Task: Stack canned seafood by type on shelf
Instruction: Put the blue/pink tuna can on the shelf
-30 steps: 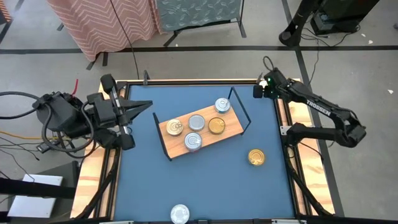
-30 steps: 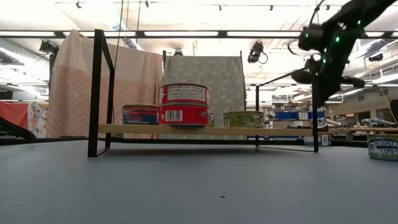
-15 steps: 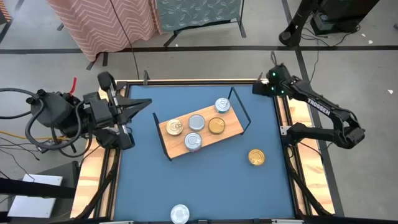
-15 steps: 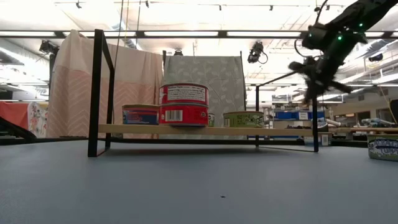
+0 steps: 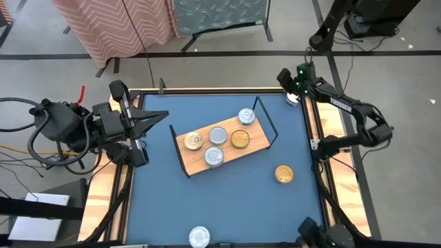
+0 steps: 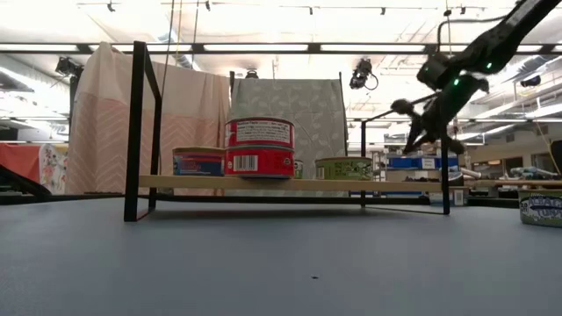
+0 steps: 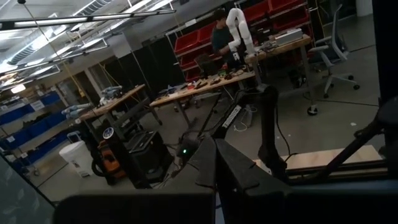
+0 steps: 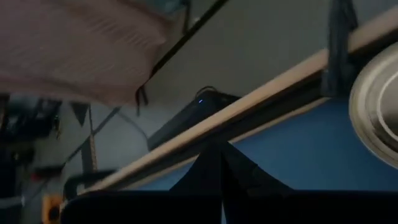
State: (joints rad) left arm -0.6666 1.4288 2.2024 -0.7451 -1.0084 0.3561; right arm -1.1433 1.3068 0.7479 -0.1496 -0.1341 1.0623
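- Shelf [image 5: 258,142]: mid-table, angled; overhead shows five tins [image 5: 218,135] on it, silver and gold lids.
- Low view alone shows side labels: red stack [image 6: 259,147], blue tin [image 6: 198,161], green tin [image 6: 343,168].
- Loose gold tin [image 5: 284,174] beside the shelf; silver tin [image 5: 199,236] at the near edge.
- Left gripper [image 5: 162,116]: closed, empty, at the table's left rim.
- Right gripper [image 5: 283,76]: closed, empty, over the far right corner; its wrist view shows a silver tin [image 8: 375,115] nearby.

— What sits on the shelf [image 6: 290,184]?
— A red tin [image 6: 259,147] in front, a blue-labelled tin [image 6: 198,161] left of it, a green one [image 6: 343,168] to the right.
— Anything off it?
— Three tins [image 6: 540,209] on the blue counter [image 6: 263,263], one at the far right edge.
— The arm?
— The right end effector [image 6: 413,132] hangs pinched closed above the table's far right corner.
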